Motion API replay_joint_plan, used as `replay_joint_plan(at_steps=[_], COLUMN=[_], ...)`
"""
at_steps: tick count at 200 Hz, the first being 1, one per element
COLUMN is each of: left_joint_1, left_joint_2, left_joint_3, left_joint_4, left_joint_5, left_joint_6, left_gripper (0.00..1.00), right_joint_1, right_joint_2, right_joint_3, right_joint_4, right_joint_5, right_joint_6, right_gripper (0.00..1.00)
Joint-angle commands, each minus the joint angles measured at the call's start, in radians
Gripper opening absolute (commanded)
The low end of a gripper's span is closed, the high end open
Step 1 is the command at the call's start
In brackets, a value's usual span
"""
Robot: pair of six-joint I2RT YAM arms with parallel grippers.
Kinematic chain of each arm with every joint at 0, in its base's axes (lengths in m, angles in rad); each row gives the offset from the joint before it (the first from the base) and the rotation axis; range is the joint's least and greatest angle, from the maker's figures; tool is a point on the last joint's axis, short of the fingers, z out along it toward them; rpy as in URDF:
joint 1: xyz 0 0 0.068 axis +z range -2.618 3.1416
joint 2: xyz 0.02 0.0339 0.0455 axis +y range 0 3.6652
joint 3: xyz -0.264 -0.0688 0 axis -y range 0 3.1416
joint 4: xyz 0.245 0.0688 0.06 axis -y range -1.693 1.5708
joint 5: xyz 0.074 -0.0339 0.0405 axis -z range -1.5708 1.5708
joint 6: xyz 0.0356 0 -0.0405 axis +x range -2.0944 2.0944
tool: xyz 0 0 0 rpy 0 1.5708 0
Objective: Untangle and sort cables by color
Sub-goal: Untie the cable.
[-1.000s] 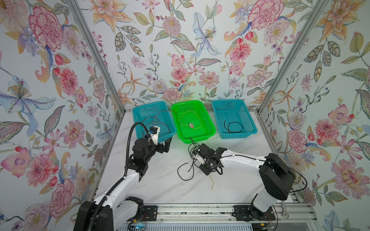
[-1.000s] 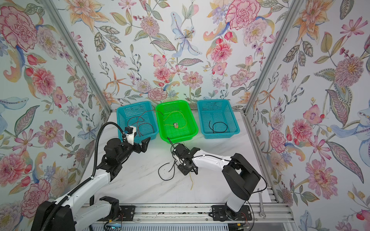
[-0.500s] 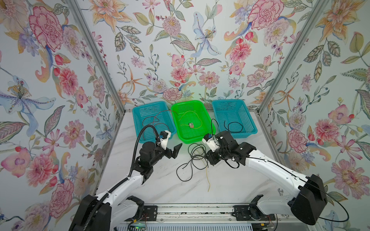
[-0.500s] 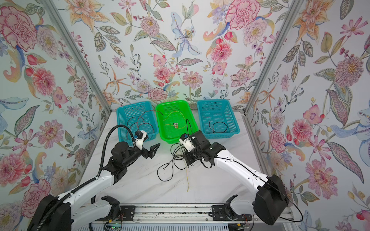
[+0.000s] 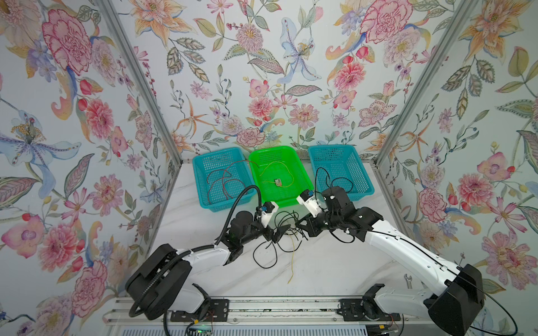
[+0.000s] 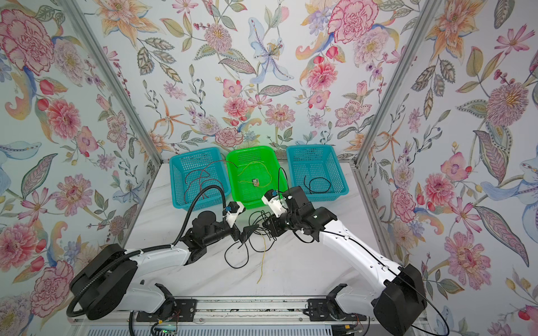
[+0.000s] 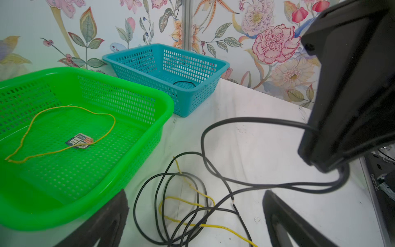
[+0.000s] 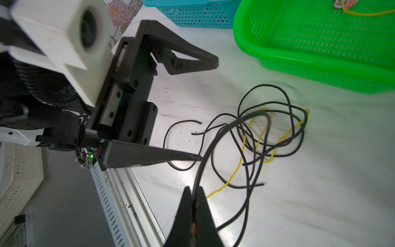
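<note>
Finding: my right gripper [image 8: 193, 193] is clamped on one black cable [image 8: 235, 123]. My left gripper [image 7: 195, 191] stands wide open at the tangle [image 5: 286, 222] on the table [image 5: 334, 261], before the green basket [image 5: 304, 171]. Advice: pin the yellow cable [image 5: 292, 256] and draw slowly.

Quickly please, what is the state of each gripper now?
Left gripper: open, holding nothing.
Right gripper: closed on a thin black cable from the tangle.

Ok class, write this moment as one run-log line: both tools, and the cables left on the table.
right tool: shut on black cable | left tool: open, empty | yellow cable: loose on table, unsorted
</note>
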Motion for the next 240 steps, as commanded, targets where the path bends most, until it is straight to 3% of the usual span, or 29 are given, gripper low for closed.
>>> replay_joint_plan(at_steps=[1, 59, 118, 194, 240], left_joint_1=[-0.036, -0.063, -0.066, -0.068, -0.068], left_joint_2=[0.088, 0.309, 0.428, 0.470, 0.405], left_joint_3=[0.061, 0.192, 0.204, 0.167, 0.144], left_joint_4=[0.122, 0.129, 0.133, 0.151, 0.151], left_joint_5=[-0.016, -0.056, -0.070, -0.068, -0.060], left_joint_6=[-0.027, -0.021, -0.012, 0.003, 0.005], left_gripper=[0.99, 0.99, 0.99, 0.99, 0.98], right_joint_1=[-0.002, -0.042, -0.128, -0.198, -0.196], right_joint_2=[-0.022, -0.053, -0.105, -0.103, -0.099], right_joint_3=[-0.020, 0.001, 0.137, 0.381, 0.316], right_joint_4=[0.040, 0.049, 0.048, 0.047, 0.048], right_joint_5=[-0.051, -0.109, -0.235, -0.362, -0.342], right_joint_6=[0.019, 0.019, 0.035, 0.090, 0.099], right_gripper=[0.04, 0.04, 0.04, 0.08, 0.09])
